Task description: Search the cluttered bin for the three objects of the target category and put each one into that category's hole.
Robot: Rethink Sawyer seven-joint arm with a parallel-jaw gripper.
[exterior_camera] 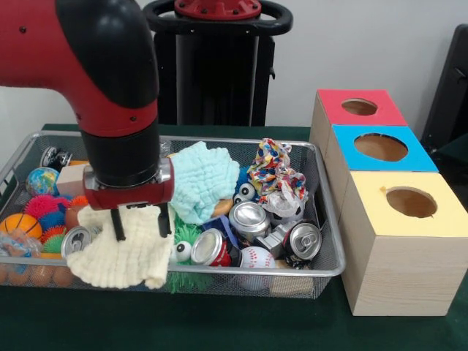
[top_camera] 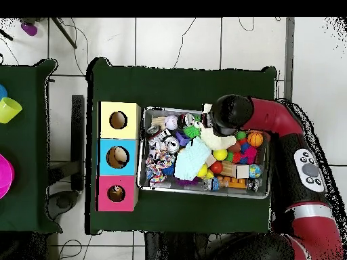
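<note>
Hovering: I hold the gripper (exterior_camera: 136,223) low over the left half of the wire bin (exterior_camera: 330,269), jaws pointing straight down.
Jaws: almost fully open, holding nothing that I can see; two dark fingers (exterior_camera: 118,224) hang in front of the pale yellow cloth (exterior_camera: 121,256), and I cannot tell whether the tips touch it.
Directly below: that yellow cloth, draped over the bin's front-left clutter, with a tipped can (exterior_camera: 74,240) just beside its left edge.
Target category: the task sentence does not name it, so I judge cloths a likely candidate, since the jaws sit over one.
Other cloths: a mint cloth (exterior_camera: 204,180) lies up and to picture-right of the jaws, near; the patterned thing further right, beyond it, is a crumpled wrapper.
Long axis: the yellow cloth runs roughly front to back, a loose heap, so pinching anywhere on its top fold should do.
Holes: three boxes stand right of the bin on the worktop, red box (exterior_camera: 357,110), blue box (exterior_camera: 380,148), yellow box (exterior_camera: 409,203); any carry goes rightward across the whole bin.
Overhead: the arm (top_camera: 271,118) covers the bin's top-right corner there.
</note>
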